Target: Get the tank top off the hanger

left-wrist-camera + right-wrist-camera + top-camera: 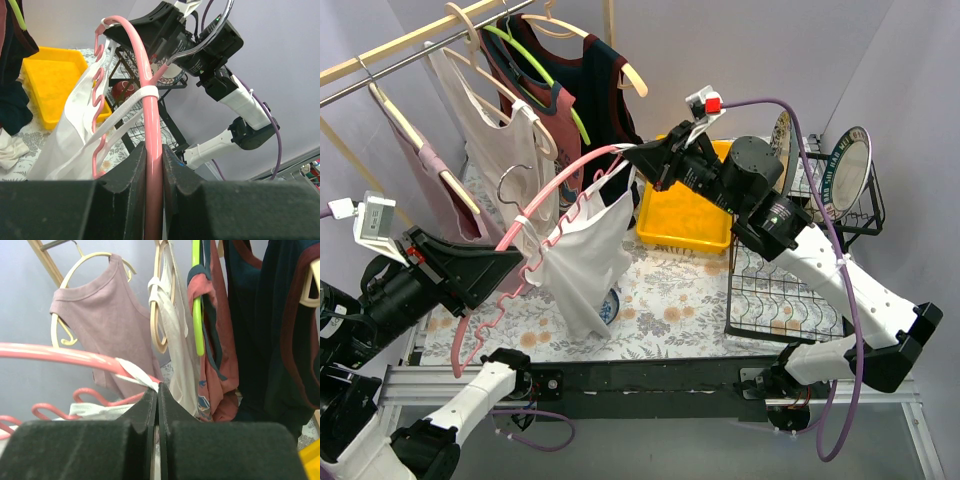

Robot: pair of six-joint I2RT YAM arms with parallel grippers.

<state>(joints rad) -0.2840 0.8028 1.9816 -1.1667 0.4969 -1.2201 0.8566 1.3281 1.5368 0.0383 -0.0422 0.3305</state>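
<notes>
A pink hanger (560, 172) is held tilted above the table, with a white tank top (585, 265) hanging from it. My left gripper (515, 265) is shut on the hanger's lower arm; in the left wrist view the pink bar (150, 115) runs between the jaws of the left gripper (154, 155), with one white strap (142, 94) looped over it. My right gripper (635, 160) is shut on the other white strap (132, 371) at the hanger's upper end, and in the right wrist view its jaws (158, 395) pinch the fabric right beside the pink hanger (60, 356).
A wooden rail (410, 45) at the back left carries several other tank tops on hangers, close behind the pink hanger. A yellow bin (685, 215) sits mid-table. A black wire rack (790, 290) with plates (850, 165) stands at the right.
</notes>
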